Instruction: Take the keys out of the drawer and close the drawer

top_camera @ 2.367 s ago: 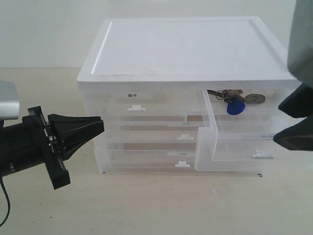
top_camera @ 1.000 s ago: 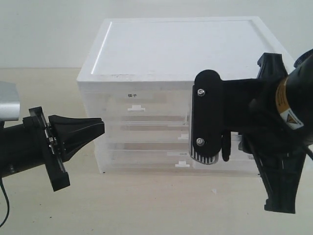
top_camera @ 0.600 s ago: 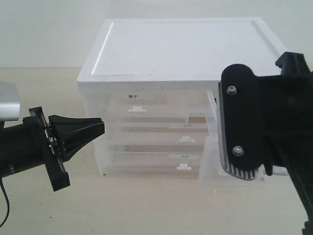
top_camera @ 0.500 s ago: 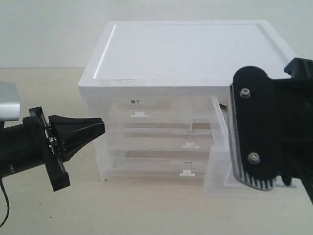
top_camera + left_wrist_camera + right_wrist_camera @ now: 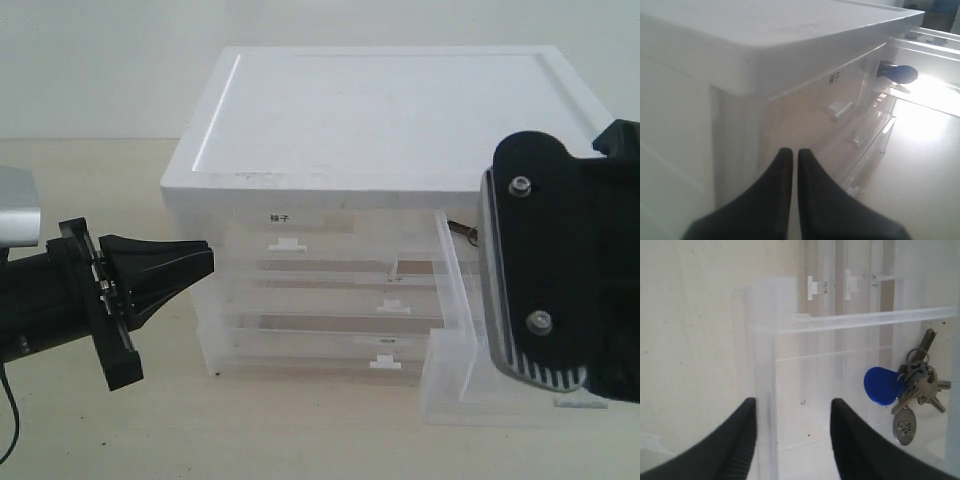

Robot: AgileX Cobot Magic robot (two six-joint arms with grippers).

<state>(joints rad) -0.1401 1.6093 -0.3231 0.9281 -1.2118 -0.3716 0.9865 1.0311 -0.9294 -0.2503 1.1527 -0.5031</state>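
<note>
The drawer (image 5: pixel 448 300) is standing pulled well out from the right half of the white storage cabinet (image 5: pixel 380 110), so the opening step is judged to be done. The keys (image 5: pixel 915 385), with their blue fob (image 5: pixel 881 385), are lying on the drawer floor at the end nearest the cabinet and are not yet being lifted. Taking them out and pushing the drawer back into the cabinet are being left to do.

The right gripper (image 5: pixel 792 412) is being held over the drawer end farthest from the cabinet. Its jaws are standing apart astride the clear front wall, with nothing being clamped. The left gripper (image 5: pixel 205 258) is being held off the cabinet's left side, near it but apart, with jaws pressed together and nothing between them.

The keys are being hemmed in by a drawer side wall and by the cabinet's overhanging top edge, so room there is judged tight. The drawer's open top, out from the cabinet, is judged the free way in. Bare table (image 5: pixel 300 430) is being offered in front of the cabinet for setting them down.
</note>
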